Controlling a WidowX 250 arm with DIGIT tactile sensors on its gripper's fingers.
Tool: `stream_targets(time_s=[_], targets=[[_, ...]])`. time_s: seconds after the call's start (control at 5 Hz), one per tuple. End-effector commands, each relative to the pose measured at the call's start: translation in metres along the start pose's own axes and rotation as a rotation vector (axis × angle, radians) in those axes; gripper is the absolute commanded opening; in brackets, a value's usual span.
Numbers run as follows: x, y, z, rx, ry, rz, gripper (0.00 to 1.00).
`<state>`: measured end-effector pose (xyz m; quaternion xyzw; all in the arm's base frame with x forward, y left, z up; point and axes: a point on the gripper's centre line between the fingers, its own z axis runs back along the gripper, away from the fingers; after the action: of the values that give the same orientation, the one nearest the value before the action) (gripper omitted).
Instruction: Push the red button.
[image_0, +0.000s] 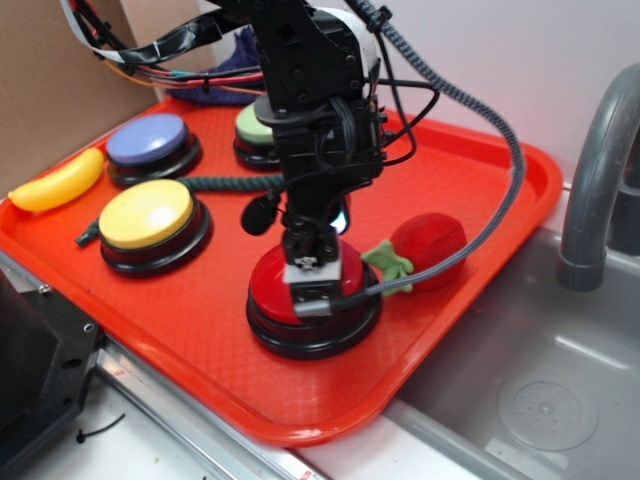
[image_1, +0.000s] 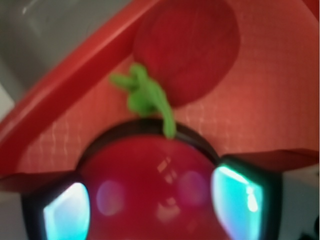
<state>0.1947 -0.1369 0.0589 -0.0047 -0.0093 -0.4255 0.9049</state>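
The red button (image_0: 266, 287), a glossy red dome on a black base, sits at the front middle of the red tray (image_0: 480, 180). My gripper (image_0: 316, 285) points straight down onto the dome's top and appears to rest on it. In the wrist view the red button (image_1: 155, 185) fills the lower middle. My gripper (image_1: 152, 207) is open, and its two fingertips (image_1: 67, 215) stand wide apart on either side of the dome, with nothing held between them.
A plush strawberry (image_0: 430, 250) with green leaves lies just right of the button. A yellow button (image_0: 150, 215), a blue button (image_0: 150, 140) and a green button (image_0: 252, 125) stand to the left and behind. A toy banana (image_0: 60, 182) rests on the tray's left rim. A sink (image_0: 540, 390) with a faucet (image_0: 600, 170) is on the right.
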Motion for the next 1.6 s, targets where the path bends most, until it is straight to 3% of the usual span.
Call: stream_targets(time_s=[0.0,0.6,1.4], targets=[[0.002,0.009,0.05,0.008,-0.026,0.04,1.0],[-0.002,0.005,0.073,0.058,-0.043,0.043,1.0],[-0.002,-0.001,0.092,0.044,-0.064,0.052,1.0]])
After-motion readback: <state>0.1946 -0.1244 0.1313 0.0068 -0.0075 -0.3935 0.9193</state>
